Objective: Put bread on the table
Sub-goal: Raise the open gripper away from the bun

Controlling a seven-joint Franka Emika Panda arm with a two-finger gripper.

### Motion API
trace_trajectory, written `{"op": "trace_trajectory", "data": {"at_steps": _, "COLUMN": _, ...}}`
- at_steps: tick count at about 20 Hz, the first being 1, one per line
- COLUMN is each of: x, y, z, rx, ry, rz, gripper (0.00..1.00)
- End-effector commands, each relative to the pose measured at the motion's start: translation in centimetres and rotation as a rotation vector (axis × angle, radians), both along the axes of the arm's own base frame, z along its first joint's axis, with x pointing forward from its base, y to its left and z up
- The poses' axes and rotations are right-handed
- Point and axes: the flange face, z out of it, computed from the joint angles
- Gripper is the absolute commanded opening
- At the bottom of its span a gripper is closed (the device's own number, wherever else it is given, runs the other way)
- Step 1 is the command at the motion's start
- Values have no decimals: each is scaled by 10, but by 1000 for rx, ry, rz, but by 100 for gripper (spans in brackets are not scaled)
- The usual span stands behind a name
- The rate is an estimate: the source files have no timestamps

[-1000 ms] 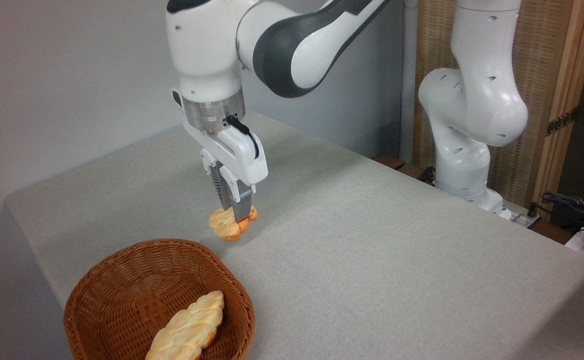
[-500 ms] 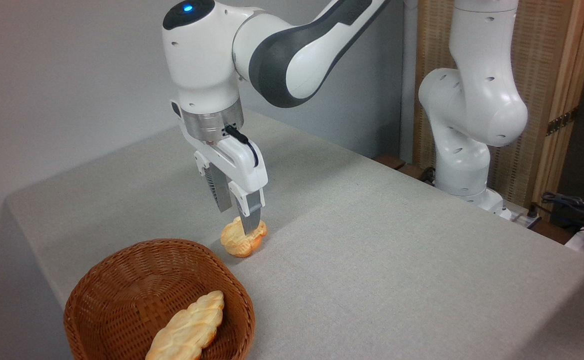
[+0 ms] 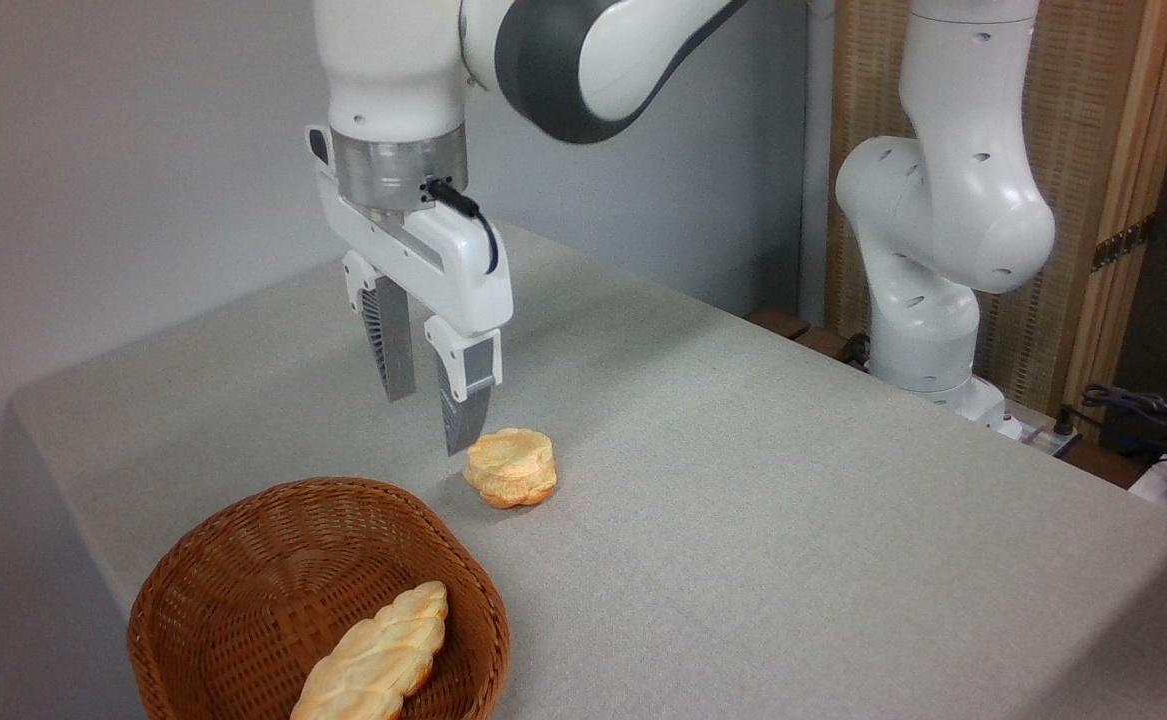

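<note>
The hand [image 3: 431, 420] released the bread [image 3: 511, 467] and rose.

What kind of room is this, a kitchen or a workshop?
Probably a robot test lab, not a kitchen. A white robot arm with an open hand works over a cloth-covered table set with bread, and loose cables lie by a wooden panel.
</note>
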Motion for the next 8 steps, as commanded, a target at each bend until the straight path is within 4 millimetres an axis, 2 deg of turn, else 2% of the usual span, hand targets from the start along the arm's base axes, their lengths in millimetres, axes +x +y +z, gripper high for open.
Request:
{"op": "trace_trajectory", "data": {"at_steps": 1, "x": 4, "y": 13, "z": 26, "rx": 61, "ry": -20, "rz": 15, "gripper": 100}}
{"op": "trace_trajectory", "data": {"at_steps": 3, "x": 8, "y": 17, "z": 42, "rx": 53, "ry": -54, "rz": 24, "gripper": 100}}
{"op": "trace_trajectory", "data": {"at_steps": 4, "x": 10, "y": 29, "z": 47, "rx": 49, "ry": -62, "rz": 48, "gripper": 100}}
{"op": "trace_trajectory", "data": {"at_steps": 8, "x": 10, "y": 44, "z": 45, "rx": 30, "ry": -42, "rz": 96, "gripper": 100}}
